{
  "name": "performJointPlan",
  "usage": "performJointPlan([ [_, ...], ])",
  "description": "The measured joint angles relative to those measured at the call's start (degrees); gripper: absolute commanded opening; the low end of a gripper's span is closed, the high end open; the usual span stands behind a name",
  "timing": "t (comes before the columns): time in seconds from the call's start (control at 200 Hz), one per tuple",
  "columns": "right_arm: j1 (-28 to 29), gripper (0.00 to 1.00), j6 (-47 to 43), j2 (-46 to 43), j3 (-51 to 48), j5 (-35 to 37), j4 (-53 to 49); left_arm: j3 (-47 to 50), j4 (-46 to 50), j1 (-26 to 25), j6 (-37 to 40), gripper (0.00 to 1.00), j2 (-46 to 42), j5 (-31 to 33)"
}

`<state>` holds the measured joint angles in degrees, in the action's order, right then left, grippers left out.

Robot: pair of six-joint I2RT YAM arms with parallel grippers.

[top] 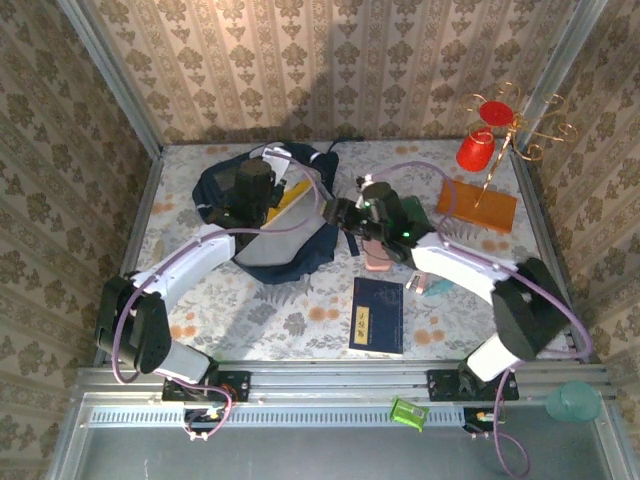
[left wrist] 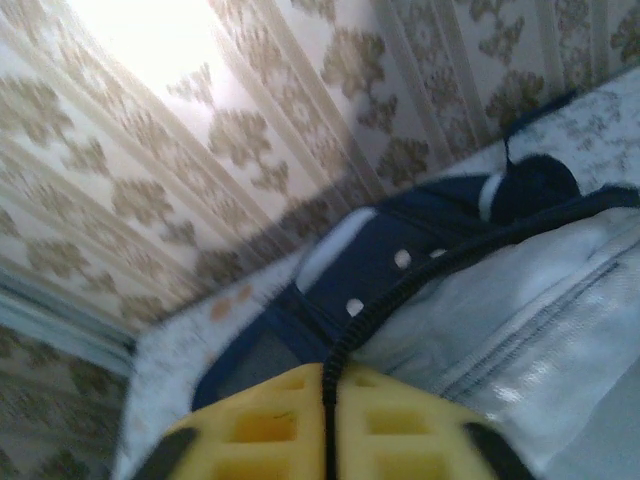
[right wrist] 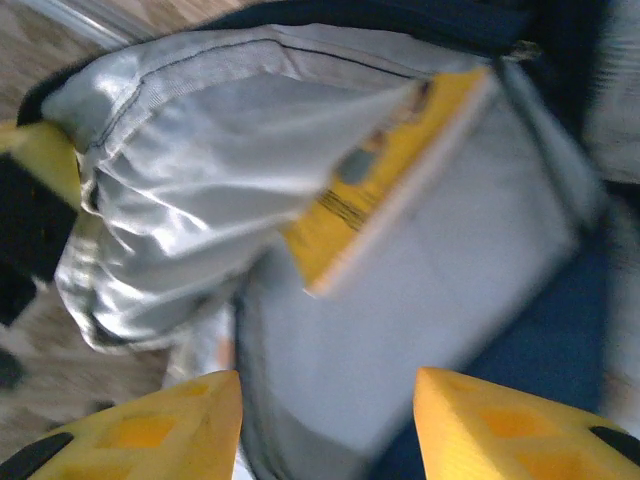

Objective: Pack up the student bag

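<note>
My left gripper [left wrist: 328, 390] pinches the student bag [top: 290, 255] by its zip edge at the table's back left, my right gripper [right wrist: 325, 380] hangs spread before the yellow book [right wrist: 385, 185] lodged inside, so next, I reckon, right fetches the yellow book.

Navy cloth student bag [top: 215, 190], shiny grey lining [right wrist: 200, 150]

Left arm [top: 185, 262] and right arm [top: 455, 262] bent inward, left fingers [left wrist: 260, 420] pressed nearly together, right fingers [right wrist: 180, 420] spread apart
</note>
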<state>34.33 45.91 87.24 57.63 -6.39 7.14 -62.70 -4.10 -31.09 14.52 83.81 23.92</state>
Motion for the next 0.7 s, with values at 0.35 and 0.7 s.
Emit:
performJointPlan([
  [0.35,-0.17,0.76,-13.55,-18.71,-12.20,6.80,-36.83,11.87,9.01,-9.55,-26.95,0.81,-12.79,-11.72],
  [0.7,0.24,0.76,-10.08,-23.19,-24.24,7.96,-40.81,21.40,9.07,-26.60,-46.36,0.75,-9.38,-24.41],
])
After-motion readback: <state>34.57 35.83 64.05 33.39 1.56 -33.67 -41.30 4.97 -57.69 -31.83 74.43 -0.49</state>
